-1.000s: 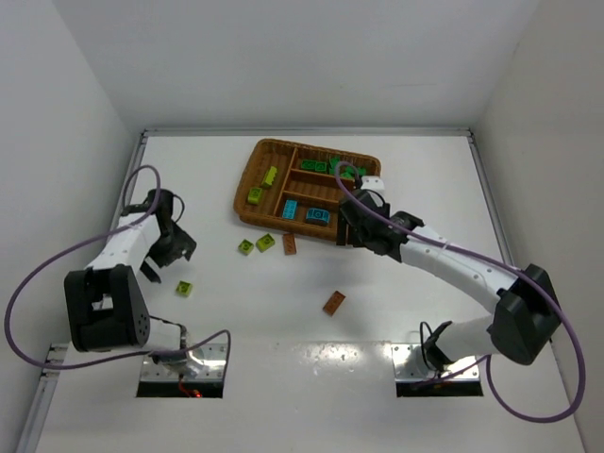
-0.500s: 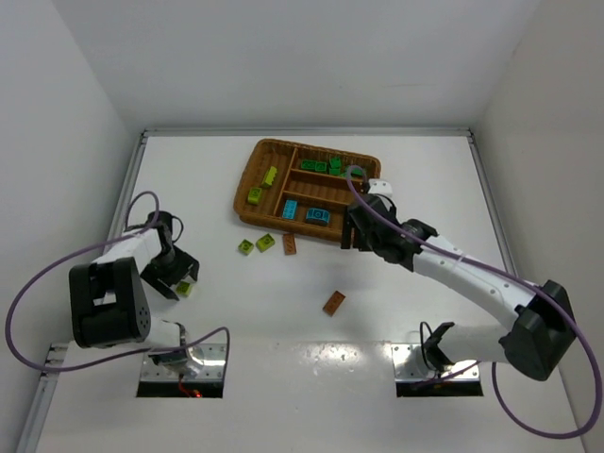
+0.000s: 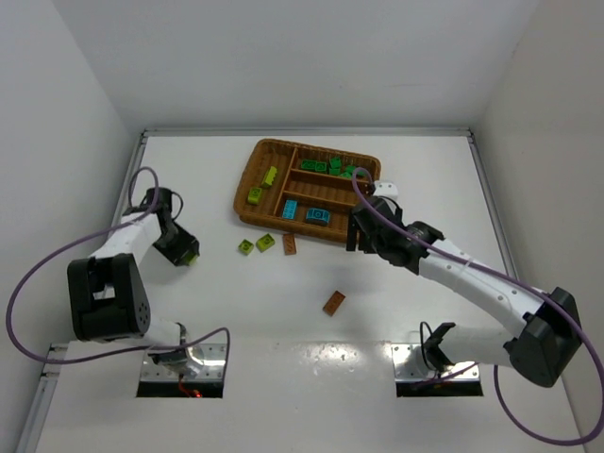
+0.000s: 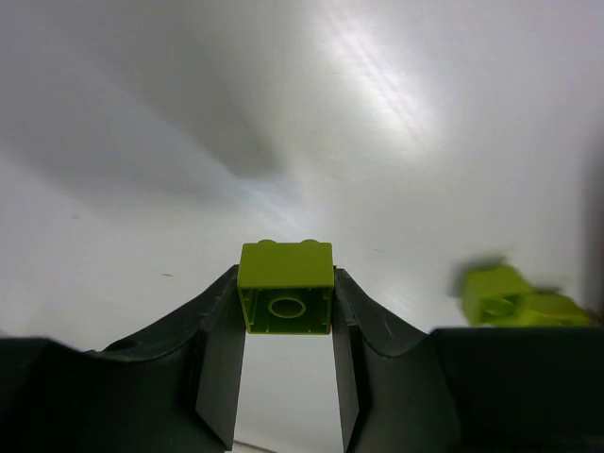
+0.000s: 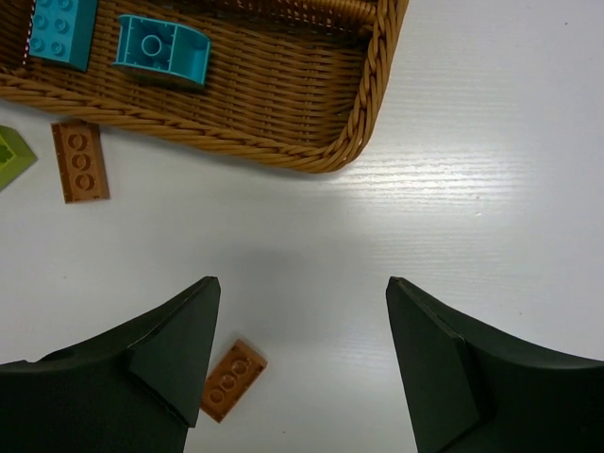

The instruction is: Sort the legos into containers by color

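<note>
Slippage is the main worry. The left hand (image 4: 285, 316) is closed on a lime-yellow studded plastic brick (image 4: 285, 271), but the wrist view shows the pinch taken only at the very ends of the fingers (image 4: 219, 354). A little of the brick stands out beyond them, so a quick swing or a jolt could twist it loose.

In the overhead view this hand hangs at the far left of the white table (image 3: 396, 170), well apart from the brown woven wicker tray (image 3: 283, 226). The carry would therefore be long. Two lime-yellow bricks (image 3: 262, 185) already lie in the tray's long section; a release over the neighbouring slots, where green and teal pieces sit, would mis-sort the brick.

The right hand (image 5: 300, 316) is spread open and holds nothing. It hovers over the table just beside the tray's near corner (image 5: 330, 156), with a small orange-brown flat brick (image 5: 233, 377) below it. If both arms close on the tray together, they could clash or shove it, spilling sorted pieces.
</note>
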### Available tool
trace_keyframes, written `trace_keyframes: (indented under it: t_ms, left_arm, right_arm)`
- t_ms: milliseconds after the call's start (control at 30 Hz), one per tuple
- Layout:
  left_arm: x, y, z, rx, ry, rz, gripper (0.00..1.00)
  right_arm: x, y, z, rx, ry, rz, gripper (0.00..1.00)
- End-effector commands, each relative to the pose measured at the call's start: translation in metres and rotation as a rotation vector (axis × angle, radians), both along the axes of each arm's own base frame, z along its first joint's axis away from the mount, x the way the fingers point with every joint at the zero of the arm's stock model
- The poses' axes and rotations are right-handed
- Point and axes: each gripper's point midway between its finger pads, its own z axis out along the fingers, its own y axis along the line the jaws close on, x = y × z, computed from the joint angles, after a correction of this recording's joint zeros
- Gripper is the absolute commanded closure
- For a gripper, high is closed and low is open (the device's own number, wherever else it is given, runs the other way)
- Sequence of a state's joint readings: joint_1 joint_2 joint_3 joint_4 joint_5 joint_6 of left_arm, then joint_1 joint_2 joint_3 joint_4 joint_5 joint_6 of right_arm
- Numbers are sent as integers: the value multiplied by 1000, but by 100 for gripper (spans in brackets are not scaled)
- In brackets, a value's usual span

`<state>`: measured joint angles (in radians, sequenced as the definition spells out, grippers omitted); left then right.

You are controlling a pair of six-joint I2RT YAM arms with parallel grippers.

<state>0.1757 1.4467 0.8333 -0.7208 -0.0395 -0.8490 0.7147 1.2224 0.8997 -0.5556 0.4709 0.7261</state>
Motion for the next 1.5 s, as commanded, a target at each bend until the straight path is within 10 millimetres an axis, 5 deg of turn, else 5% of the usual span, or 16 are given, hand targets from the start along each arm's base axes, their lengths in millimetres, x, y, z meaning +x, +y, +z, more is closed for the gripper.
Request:
trace_keyframes:
  t_ms: [0,133,233,400,433,500,567,700,733,800,833,900,967,1067,1267,1467]
  left_arm:
    - [62,-33,65,-31,-247,-153,79]
    - [111,-79,112,-8,-369,-283,79]
    - [151,-116,126,15,-409,-364,78]
    - [213,-152,99,22,-379,-425,74]
    - [230,-163,113,26,-428,-454,61]
    - [249,-172,107,51,-414,-500,29]
    - [252,-175,106,70,-396,-535,18]
    - [229,-173,125,185,-400,-602,22]
    - [208,-166,110,235,-338,-616,28]
    - [180,-157,124,280,-345,-629,29]
    - [156,-153,101,304,-284,-672,29]
    - [129,-150,102,312,-291,-715,27]
    - [92,-147,70,316,-205,-776,17]
    - [63,-147,42,309,-160,-798,14]
    - [55,-142,10,336,-119,-772,14]
    - [78,-137,-11,350,-94,-735,18]
  right_arm:
    - [5,-3,16,8,-41,-20,28]
    - [5,-8,18,-12,-42,-33,28]
    - [5,-10,23,-21,-43,-39,28]
    - [6,-16,31,-39,-44,-75,28]
    - [4,-17,30,-46,-36,-75,28]
    - [5,-19,32,-49,-38,-87,28]
    - [2,-21,34,-43,-37,-94,28]
    - [1,-21,32,-37,-29,-106,28]
    - [0,-18,29,-47,-19,-97,28]
    - [2,-15,26,-43,-13,-91,28]
    - [2,-12,27,-30,-16,-85,28]
    - [4,-9,21,-32,-4,-80,28]
    - [7,-4,20,-21,-4,-74,28]
    - [9,1,20,-5,1,-62,28]
    - [11,3,18,-11,8,-62,28]
    - [10,3,24,-4,0,-62,28]
